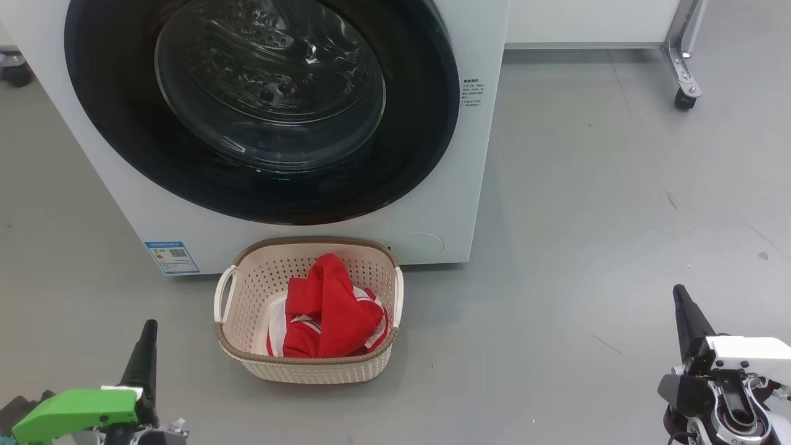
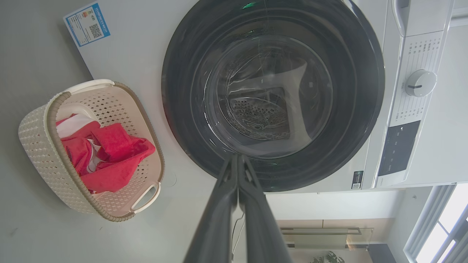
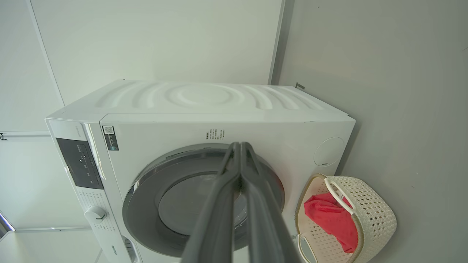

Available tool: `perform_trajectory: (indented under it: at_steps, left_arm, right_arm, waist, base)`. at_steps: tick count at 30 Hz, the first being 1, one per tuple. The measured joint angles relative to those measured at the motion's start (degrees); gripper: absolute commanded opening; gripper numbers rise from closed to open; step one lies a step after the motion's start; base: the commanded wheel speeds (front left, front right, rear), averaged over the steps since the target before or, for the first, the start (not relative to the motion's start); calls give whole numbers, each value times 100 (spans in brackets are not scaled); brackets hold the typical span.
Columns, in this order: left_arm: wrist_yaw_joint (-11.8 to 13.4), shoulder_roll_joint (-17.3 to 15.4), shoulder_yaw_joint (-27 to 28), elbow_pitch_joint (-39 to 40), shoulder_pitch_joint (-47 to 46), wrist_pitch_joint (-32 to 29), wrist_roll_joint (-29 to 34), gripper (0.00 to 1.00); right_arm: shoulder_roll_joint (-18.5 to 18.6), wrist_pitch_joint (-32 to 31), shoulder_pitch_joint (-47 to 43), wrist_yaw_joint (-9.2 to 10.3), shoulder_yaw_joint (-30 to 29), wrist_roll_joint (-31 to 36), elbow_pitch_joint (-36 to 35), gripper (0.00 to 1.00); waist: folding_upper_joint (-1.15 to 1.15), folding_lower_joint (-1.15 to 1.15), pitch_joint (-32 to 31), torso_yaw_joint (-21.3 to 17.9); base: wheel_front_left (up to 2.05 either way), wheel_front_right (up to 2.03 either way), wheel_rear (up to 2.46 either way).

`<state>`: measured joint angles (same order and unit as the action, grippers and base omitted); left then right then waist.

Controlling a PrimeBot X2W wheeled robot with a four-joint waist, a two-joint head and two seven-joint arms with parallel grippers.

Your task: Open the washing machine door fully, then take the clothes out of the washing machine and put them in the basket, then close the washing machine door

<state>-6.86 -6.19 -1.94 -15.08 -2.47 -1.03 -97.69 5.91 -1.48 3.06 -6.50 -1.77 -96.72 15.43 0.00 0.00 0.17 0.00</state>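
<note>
The washing machine (image 1: 476, 185) (image 3: 204, 102) stands ahead with its door (image 1: 253, 105) (image 2: 272, 91) (image 3: 190, 204) closed flat against the front, bare drum behind the glass. On the floor right before it sits the basket (image 1: 247, 296) (image 2: 40, 146) (image 3: 369, 212), with the red clothes (image 1: 327, 312) (image 2: 109, 157) (image 3: 331, 221) heaped inside. My left gripper (image 1: 148, 327) (image 2: 237, 157) is low at the left, shut and empty, well short of the basket. At the lower right my right gripper (image 1: 680, 290) (image 3: 239, 146) is also shut and empty.
Grey floor (image 1: 587, 216) spreads open to the right of the machine. A caster wheel on a metal leg (image 1: 683, 96) stands at the back right, another wheel (image 1: 15, 74) at the far left. A blue label (image 1: 172, 256) marks the machine's lower left front.
</note>
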Motion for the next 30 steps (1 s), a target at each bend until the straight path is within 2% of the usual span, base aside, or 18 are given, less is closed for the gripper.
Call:
perform_trajectory:
  at_steps: [30]
  left_arm:
    - [0,2,19,-48,-17,-41,1,0]
  right_arm:
    - [-2,-26,3,-15,-14,0,26,0]
  waist:
    - [0,0,-1,0]
  base:
    - [0,0,0]
